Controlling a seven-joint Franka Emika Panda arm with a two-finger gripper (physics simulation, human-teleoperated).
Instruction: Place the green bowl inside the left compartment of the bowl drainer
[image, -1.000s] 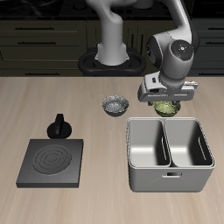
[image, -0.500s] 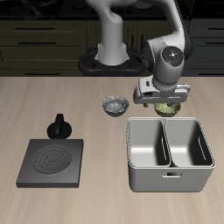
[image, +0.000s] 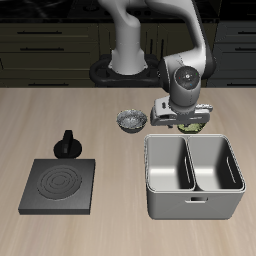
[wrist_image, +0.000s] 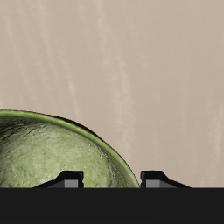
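Observation:
The green bowl (image: 191, 125) sits on the table just behind the bowl drainer (image: 192, 206), a grey tub with two deep wells, both empty. My gripper (image: 181, 120) hangs low over the bowl's edge, on the side toward the patterned bowl, and hides part of it. In the wrist view the bowl's mottled olive inside (wrist_image: 44, 157) fills one side. Its rim curves through the gap between my fingertips (wrist_image: 70, 179). The gripper (wrist_image: 112, 180) is open, with the fingers wide apart and not pressing on the rim.
A grey-and-white patterned bowl (image: 129, 121) stands on the table beside the green one. A flat black burner plate (image: 60, 185) lies nearer the front edge, with a small black knobbed object (image: 68, 145) behind it.
My gripper has come down and shifted sideways toward the patterned bowl, ending over the green bowl's rim. The bowl itself has not moved.

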